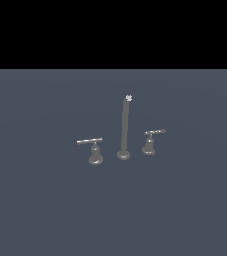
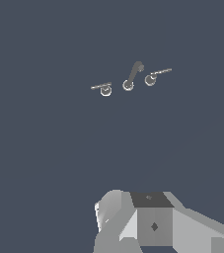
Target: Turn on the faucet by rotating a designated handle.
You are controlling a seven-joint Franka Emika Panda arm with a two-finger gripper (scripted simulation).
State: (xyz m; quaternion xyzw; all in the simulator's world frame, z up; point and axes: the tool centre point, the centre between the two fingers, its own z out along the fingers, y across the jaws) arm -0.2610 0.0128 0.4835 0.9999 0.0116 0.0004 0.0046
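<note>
In the exterior view I am seeing the handle (image 1: 90, 141) sitting on the worktop (image 1: 35, 210), left of the spout (image 1: 124, 127). In the wrist view the handle (image 2: 155, 74) is sitting far away, and I cannot tell if my jaws are open. I am thinking I should push the bar's tip slowly.

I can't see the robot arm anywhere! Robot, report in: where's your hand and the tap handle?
Gripper far from the faucet, open or shut unclear. Handle untouched, bar level. Nothing in the way.

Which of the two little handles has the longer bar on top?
The grey metal lever handle on the exterior view's left of the tall thin spout. Its pale bar is longer than the smaller handle's, and its bell-shaped base is fatter.
</note>
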